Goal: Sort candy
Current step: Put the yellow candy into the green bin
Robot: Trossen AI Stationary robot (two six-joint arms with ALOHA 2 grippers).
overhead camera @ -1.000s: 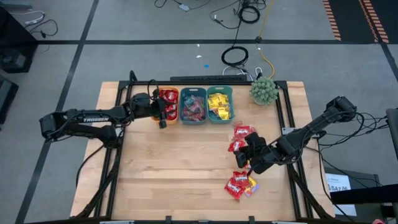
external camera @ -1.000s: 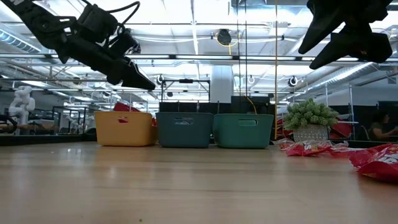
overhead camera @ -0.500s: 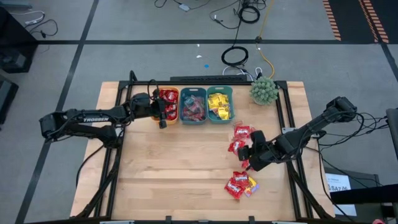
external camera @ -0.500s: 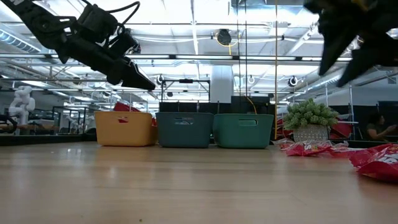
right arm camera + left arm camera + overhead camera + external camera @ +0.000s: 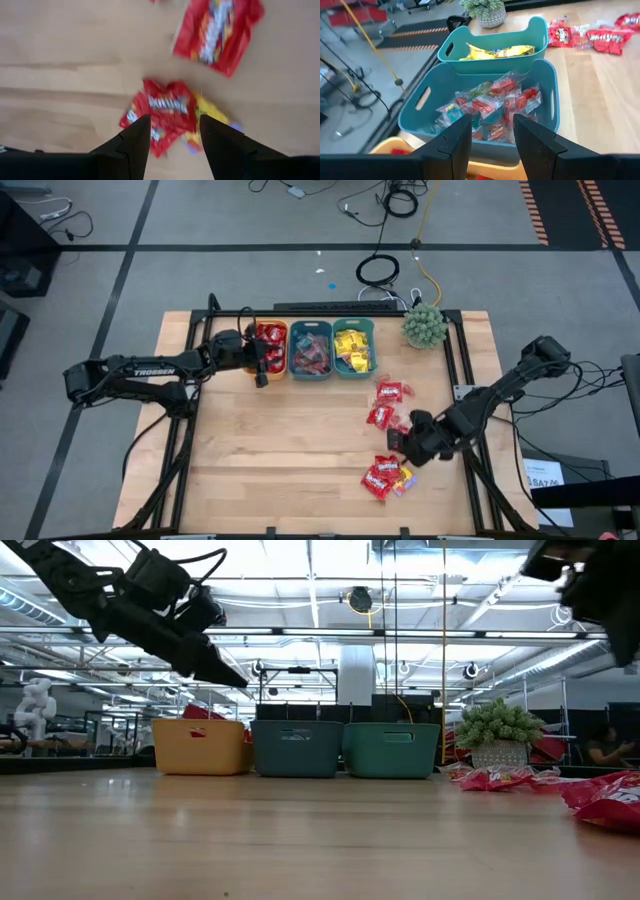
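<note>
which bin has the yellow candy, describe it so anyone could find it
Look at the row of three bins along the table's far edge. It is the teal bin at the end nearest the green plant. Only it holds yellow packets.

Right hand above red packets

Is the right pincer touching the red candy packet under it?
Apart. In the right wrist view the right pincer hangs open above the red candy packet, and the packet shows between its fingers.
</note>
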